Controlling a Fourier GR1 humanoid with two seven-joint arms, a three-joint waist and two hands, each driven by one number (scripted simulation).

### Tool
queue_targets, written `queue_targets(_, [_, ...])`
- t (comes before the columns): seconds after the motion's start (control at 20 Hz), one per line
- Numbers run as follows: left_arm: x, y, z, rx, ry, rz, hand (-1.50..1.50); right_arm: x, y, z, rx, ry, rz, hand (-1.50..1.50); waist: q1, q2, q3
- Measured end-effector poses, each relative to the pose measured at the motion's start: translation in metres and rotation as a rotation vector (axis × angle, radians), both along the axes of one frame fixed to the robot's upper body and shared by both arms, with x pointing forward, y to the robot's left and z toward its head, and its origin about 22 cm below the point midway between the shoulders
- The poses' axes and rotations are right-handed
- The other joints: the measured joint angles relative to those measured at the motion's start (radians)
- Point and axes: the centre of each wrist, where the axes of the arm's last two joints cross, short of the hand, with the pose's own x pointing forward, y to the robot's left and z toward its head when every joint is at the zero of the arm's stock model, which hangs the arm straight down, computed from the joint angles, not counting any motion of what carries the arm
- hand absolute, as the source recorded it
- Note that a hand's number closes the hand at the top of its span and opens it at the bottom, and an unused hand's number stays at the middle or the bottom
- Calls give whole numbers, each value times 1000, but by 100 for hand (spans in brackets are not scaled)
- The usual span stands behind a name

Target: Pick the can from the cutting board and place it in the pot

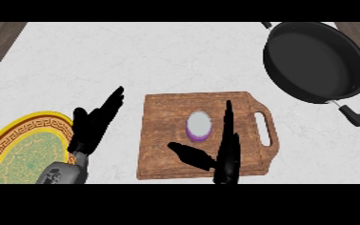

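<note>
Head view, can: Your target, the can (199, 125), stands upright at the middle of the frame on the cutting board (165, 138), its pale top facing the camera and a purple band showing at its lower side. It is not yet held.

Head view, right hand: Your right hand (226, 150) rises from the lower edge just right of the can, fingers (228, 119) straight and spread from the thumb (188, 153), which lies below the can. The can sits in the gap between them, a stance that reads as an approach to a side grasp; whether any finger touches the can you cannot tell.

Head view, left hand: Your left hand (95, 121) rests spread at the lower left, fingers up, between the board and the plate (28, 145), holding nothing.

Head view, pot: The pot (309, 59), dark and wide, sits at the upper right of the frame, well apart from the board, one handle pointing toward the lower right.

Head view, surroundings: The ornate gold-rimmed plate lies at the lower left on the pale marbled surface (141, 52), away from your route.

Head view, obstacles: Between board and pot you see only bare surface; the pot's rim and near handle are what the can must clear.
</note>
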Motion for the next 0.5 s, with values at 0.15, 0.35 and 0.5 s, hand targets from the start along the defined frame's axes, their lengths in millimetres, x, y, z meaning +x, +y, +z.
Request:
queue_targets(0.15, [3, 1, 1, 0, 1, -1, 0, 2, 1, -17, -65, -13, 29, 150, -2, -3, -2])
queue_targets(0.35, [-2, 1, -2, -1, -5, 4, 0, 2, 1, -31, -71, -59, 41, 150, -4, -9, -6])
queue_targets(0.5, [-3, 2, -2, -4, 1, -1, 0, 2, 3, -35, -44, -98, 38, 150, -2, -10, -7])
